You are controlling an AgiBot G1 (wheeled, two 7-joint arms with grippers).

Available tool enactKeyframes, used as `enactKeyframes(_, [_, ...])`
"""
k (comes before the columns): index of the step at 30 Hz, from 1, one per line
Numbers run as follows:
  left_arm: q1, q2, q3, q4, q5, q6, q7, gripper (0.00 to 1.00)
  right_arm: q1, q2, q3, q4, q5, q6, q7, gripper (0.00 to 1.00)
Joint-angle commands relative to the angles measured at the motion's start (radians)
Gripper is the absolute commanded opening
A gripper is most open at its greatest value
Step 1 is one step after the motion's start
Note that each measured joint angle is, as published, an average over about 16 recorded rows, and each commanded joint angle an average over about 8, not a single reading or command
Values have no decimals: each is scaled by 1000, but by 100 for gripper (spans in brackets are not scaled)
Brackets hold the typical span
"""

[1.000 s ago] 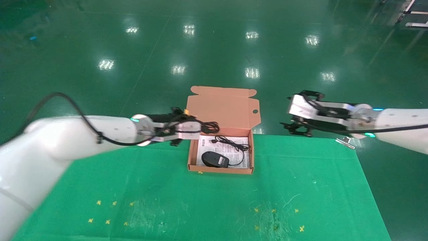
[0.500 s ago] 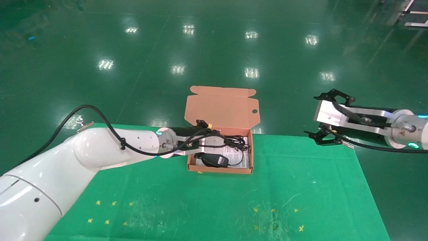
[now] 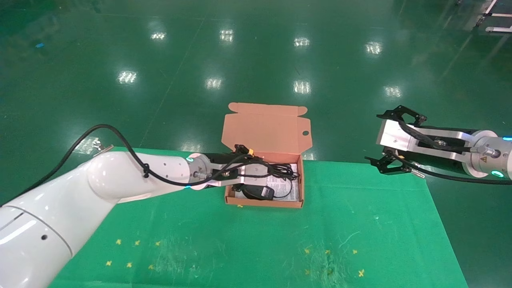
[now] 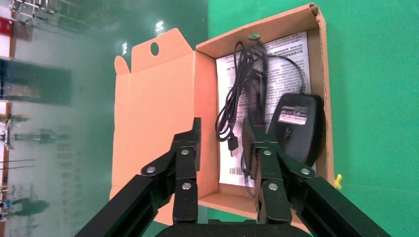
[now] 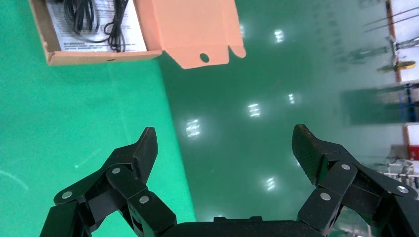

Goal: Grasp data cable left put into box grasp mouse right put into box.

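Note:
The salmon-orange box (image 3: 264, 202) stands open at the table's far middle, its lid (image 3: 265, 128) standing up behind it. The black mouse (image 3: 256, 192) lies inside at the front left, with its thin cord beside it. The black data cable (image 3: 285, 170) lies as a bundle in the back of the box. My left gripper (image 3: 269, 171) hovers over the box's left half. In the left wrist view, this gripper (image 4: 225, 133) is open, and the cable (image 4: 228, 106) with its USB plug lies below and beyond the fingertips, next to the mouse (image 4: 296, 126). My right gripper (image 3: 394, 162) is open and empty, off the table's far right corner.
A printed leaflet (image 3: 286, 188) lines the box floor. The green cloth table (image 3: 256, 248) carries small yellow cross marks at front left and front right. Its far edge runs just behind the box, with shiny green floor beyond. The box also shows in the right wrist view (image 5: 99, 57).
My left gripper moved right and down from beside the box to over it, bringing the cable bundle, which now lies inside. My right arm drew back to the right.

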Motion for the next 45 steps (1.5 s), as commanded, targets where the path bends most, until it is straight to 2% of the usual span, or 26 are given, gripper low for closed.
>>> enactKeyframes(1, [4, -6, -2, -8, 2, 4, 2, 100, -2, 0, 0, 0, 2, -1, 0, 100])
enactKeyframes(9, [-47, -31, 0, -54, 18, -43, -44, 100, 72, -52, 25, -12, -14, 36, -36, 100])
enactKeyframes(18, [-78, -46, -15, -65, 14, -57, -69, 100, 111, -67, 38, -13, -25, 9, -69, 100])
enactKeyframes(45, [153, -349, -327, -335, -361, 349, -278, 100, -155, -9, 326, 66, 357, -341, 1, 100])
